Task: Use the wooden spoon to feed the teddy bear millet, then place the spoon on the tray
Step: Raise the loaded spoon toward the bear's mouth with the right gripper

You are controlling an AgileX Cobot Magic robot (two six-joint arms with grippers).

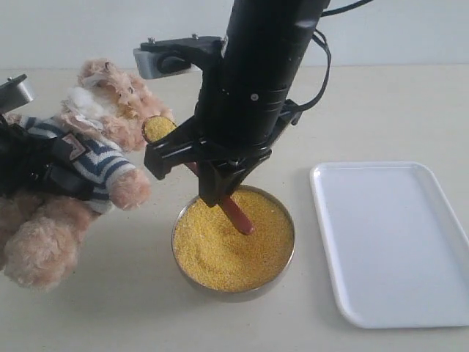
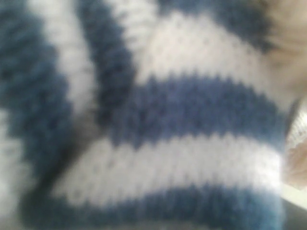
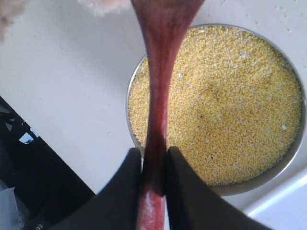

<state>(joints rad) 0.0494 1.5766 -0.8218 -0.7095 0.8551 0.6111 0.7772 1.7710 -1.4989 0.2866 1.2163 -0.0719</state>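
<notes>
The teddy bear [image 1: 110,158] leans at the left in its striped shirt [image 2: 192,110]. My left gripper [image 1: 33,172] is shut on its torso, and its fingers are hidden in the left wrist view. The right gripper [image 1: 212,176] [image 3: 153,155] is shut on the handle of the wooden spoon [image 1: 238,213] [image 3: 158,72]. The spoon's bowl [image 1: 157,128] carries millet and is still short of the bear's muzzle. Below it stands the metal bowl [image 1: 174,242] [image 3: 254,184] full of millet [image 1: 227,253] [image 3: 230,105]. The white tray [image 1: 396,242] lies to the right with nothing on it.
The pale table [image 1: 381,110] carries the bowl and the tray. A corner of the tray [image 3: 283,206] shows beside the metal bowl in the right wrist view. The right arm's black body [image 1: 264,66] towers over the bowl.
</notes>
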